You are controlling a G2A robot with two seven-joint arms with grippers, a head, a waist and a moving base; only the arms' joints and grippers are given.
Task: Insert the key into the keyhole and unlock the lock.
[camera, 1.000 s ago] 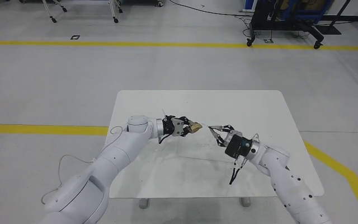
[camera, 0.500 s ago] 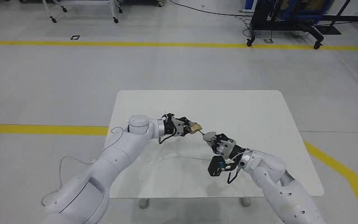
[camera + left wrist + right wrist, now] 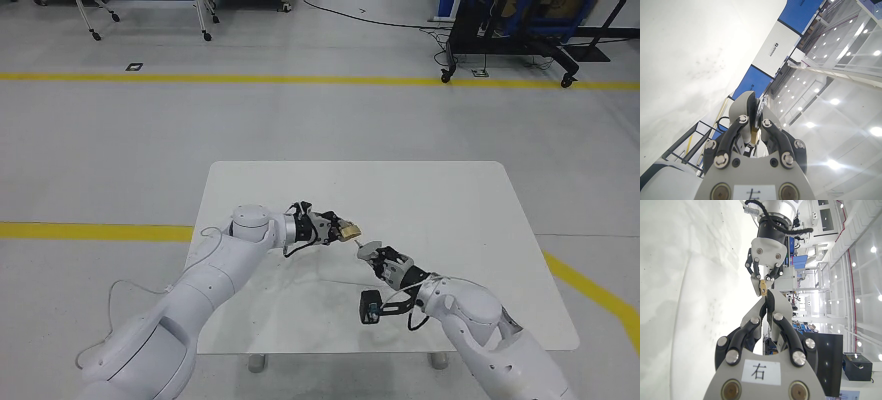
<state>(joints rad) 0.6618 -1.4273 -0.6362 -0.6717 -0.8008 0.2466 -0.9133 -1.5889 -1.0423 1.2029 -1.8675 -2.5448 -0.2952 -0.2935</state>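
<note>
Count: one lock, one key, two grippers, one table.

The left gripper (image 3: 338,228) is holding the single brass lock (image 3: 763,288) over the middle of the white table (image 3: 450,195). Its fingers are clamping the lock body from both sides, parted only by the lock's thickness.

The lock's narrow end face is pointing at the right gripper (image 3: 766,297). The keyhole (image 3: 763,291) is showing on that face as a small dark spot, not covered.

In the left wrist view, a silver metal part (image 3: 760,107) is sticking out between the pads beyond the brass. I cannot tell whether it is the shackle or something else.

The right gripper is facing the left one tip to tip, its fingers pressing almost together with only a thin slit between the ribbed pads. It is gripping the key there, with its thin blade sticking out of the fingertips and pointing at the lock.

The right fingertips are sitting just beside the keyhole end of the lock. I cannot tell whether they are touching it, or whether the key's tip is entering the keyhole.

In the top view the two grippers are meeting nose to nose, the lock lying between them on the left gripper's side.
</note>
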